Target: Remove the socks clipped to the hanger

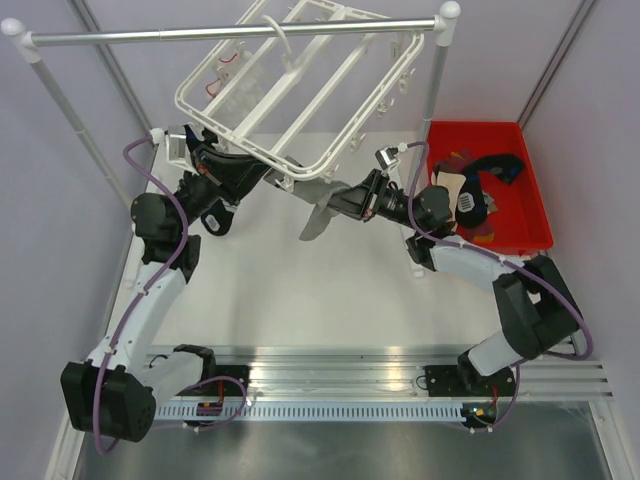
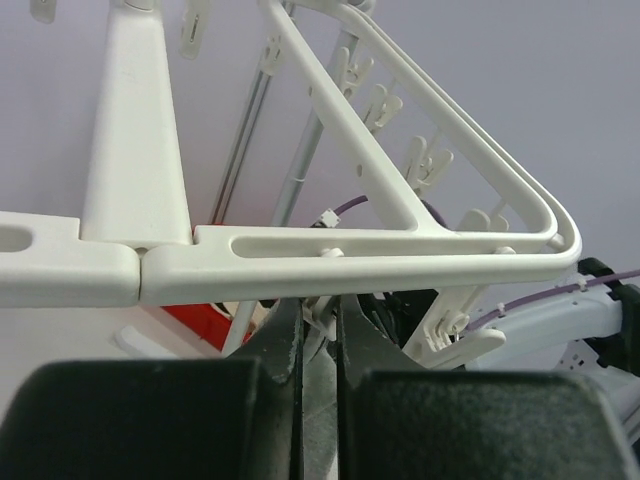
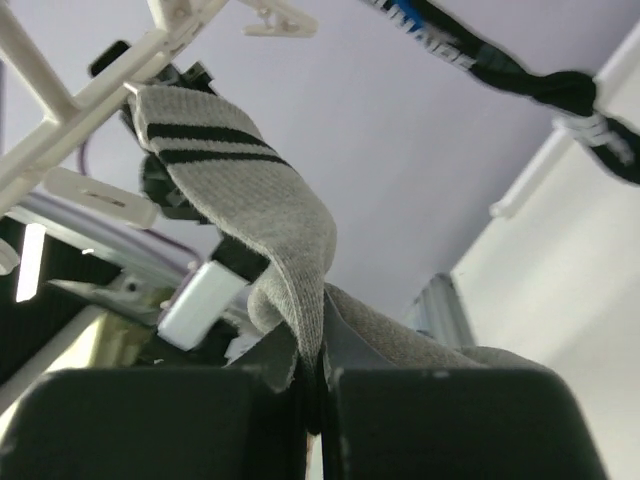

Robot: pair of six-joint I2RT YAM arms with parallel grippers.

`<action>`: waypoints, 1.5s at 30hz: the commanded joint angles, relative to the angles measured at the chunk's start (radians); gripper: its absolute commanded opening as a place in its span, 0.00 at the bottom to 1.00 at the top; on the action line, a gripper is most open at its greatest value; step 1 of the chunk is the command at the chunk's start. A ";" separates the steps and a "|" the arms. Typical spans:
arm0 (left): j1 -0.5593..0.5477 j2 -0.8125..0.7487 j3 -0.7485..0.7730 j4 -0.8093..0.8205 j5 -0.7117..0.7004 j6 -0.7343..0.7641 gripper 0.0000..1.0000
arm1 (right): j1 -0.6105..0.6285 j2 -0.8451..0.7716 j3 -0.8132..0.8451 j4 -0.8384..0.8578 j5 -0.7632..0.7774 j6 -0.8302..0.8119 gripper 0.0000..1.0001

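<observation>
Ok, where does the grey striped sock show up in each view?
Top external: the grey sock hangs at centre, below the near edge of the hanger, pinched by the right gripper.
Left wrist: not clearly in it.
Right wrist: it runs from upper left down into that gripper's grip.
Shared landmark: the white hanger frame, seen in all three views.

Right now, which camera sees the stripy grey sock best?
The right wrist view: the grey sock fills it, stripes clear, pinched by the right gripper. The top view shows only a small grey strip under the hanger. The left wrist view shows the hanger, no clear sock.
</observation>
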 commanded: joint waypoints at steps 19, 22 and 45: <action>-0.044 -0.139 0.114 -0.321 -0.193 0.244 0.02 | -0.076 -0.465 0.115 -1.310 0.640 -0.896 0.01; -0.047 -0.146 0.126 -0.353 -0.205 0.265 0.02 | -0.127 -0.464 0.144 -1.377 0.688 -0.921 0.01; -0.064 -0.149 0.157 -0.442 -0.222 0.324 0.02 | -0.558 -0.195 0.325 -1.463 0.883 -1.036 0.77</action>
